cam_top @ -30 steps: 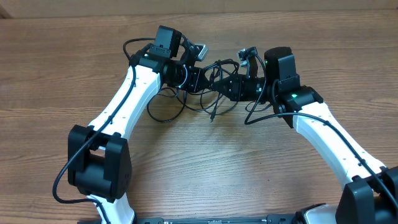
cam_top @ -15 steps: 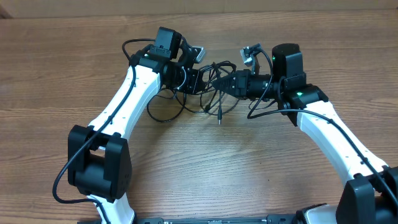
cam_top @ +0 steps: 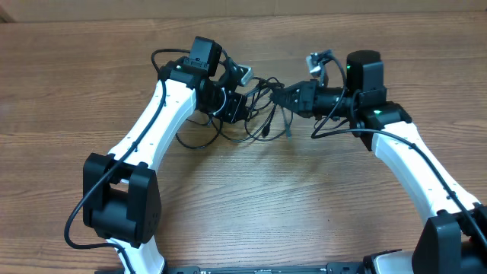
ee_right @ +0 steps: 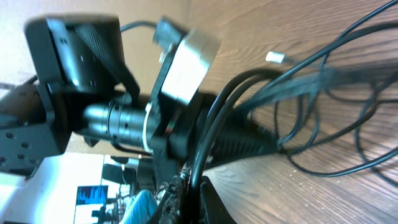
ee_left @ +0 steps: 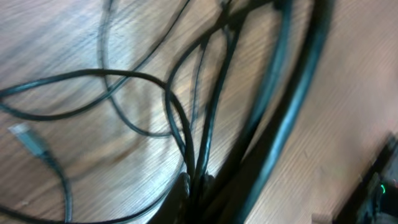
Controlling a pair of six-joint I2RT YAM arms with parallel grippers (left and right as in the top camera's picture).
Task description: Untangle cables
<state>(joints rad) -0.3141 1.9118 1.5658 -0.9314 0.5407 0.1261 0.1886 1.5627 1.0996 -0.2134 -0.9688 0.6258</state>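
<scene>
overhead: wooden table (cam_top: 251, 205), both arms reach toward 12 o'clock from its centre. the cables (cam_top: 262, 116) sit there as one dark tangle between the two wrists, part raised, part on the wood. left gripper (cam_top: 242, 101) is at the tangle's 9 o'clock side and right gripper (cam_top: 280, 97) at its 3 o'clock side. the tips are near each other with strands pulled between them. loose loops sag toward 7 o'clock and lie on the table beside the left arm (cam_top: 163, 114). one short loose end (cam_top: 268, 131) points toward 6 o'clock. left wrist view, blurred: several thin strands of the cables (ee_left: 199, 118) fan over the wood and converge at 6 o'clock of the frame, where they run in between the fingers (ee_left: 182, 193). the jaws are closed and pinch the cables. a silvery plug tip (ee_left: 28, 140) lies on the wood at 9 o'clock. thicker dark cords cross from 6 toward 1 o'clock, out of focus, and i cannot tell which they are. right wrist view: a bunch of cables (ee_right: 261, 87) rises from the fingers (ee_right: 214, 208) at 6 o'clock toward 2 o'clock. the jaws are closed on that bunch. the left arm's wrist camera (ee_right: 186, 62) is close ahead at 11 o'clock. a pale plug end (ee_right: 275, 57) rests on the wood at 1 o'clock, and i cannot tell whether it is the silvery one. slack loops spread over the table at 3 o'clock.
</scene>
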